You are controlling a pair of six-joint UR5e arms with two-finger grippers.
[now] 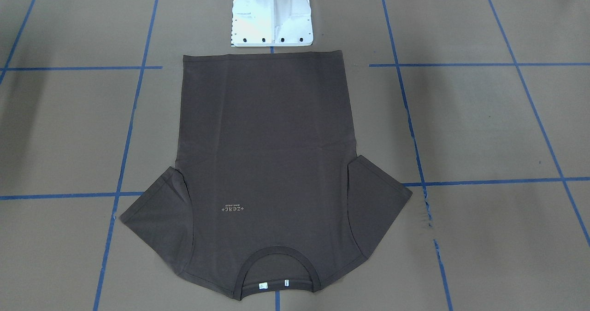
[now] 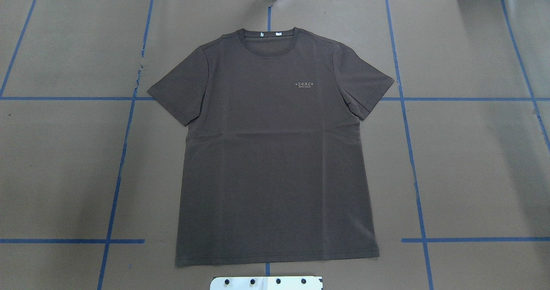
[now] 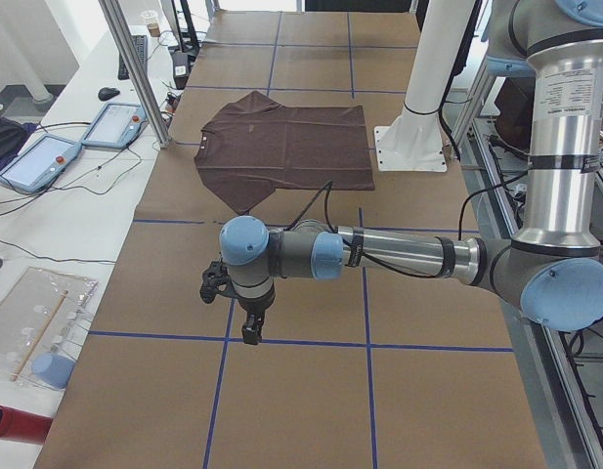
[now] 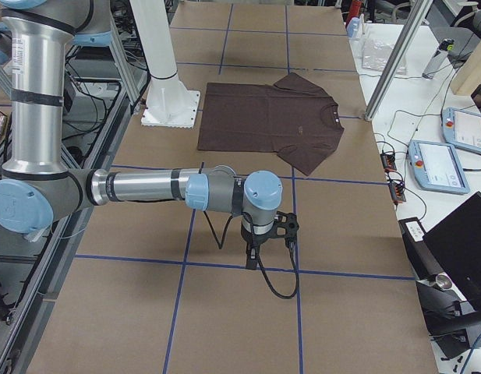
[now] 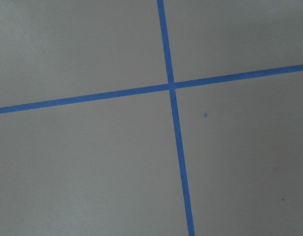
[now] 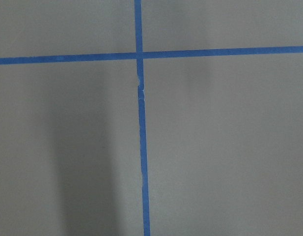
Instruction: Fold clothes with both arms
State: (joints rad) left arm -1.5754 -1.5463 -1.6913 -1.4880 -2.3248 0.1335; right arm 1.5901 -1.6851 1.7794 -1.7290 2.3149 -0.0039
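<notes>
The clothes are one dark brown T-shirt [image 2: 275, 152] lying flat and spread out, front up, in the middle of the table. Its collar [image 2: 268, 34] points away from the robot and its hem lies by the pedestal. Pale chest lettering [image 1: 233, 208] and white neck tags show. The shirt [image 3: 286, 147] lies well beyond my left gripper [image 3: 250, 327], which hangs over bare paper near a tape cross. My right gripper [image 4: 253, 253] hangs likewise at the other end, away from the shirt [image 4: 267, 117]. I cannot tell whether either is open or shut. Both wrist views show only paper and tape.
Brown paper with a blue tape grid [image 2: 412, 161] covers the table. The white pedestal base [image 1: 272, 14] stands just behind the shirt's hem. Teach pendants [image 3: 37, 161] and cables lie on the side bench, and a metal post [image 3: 135, 68] rises at the table's far edge.
</notes>
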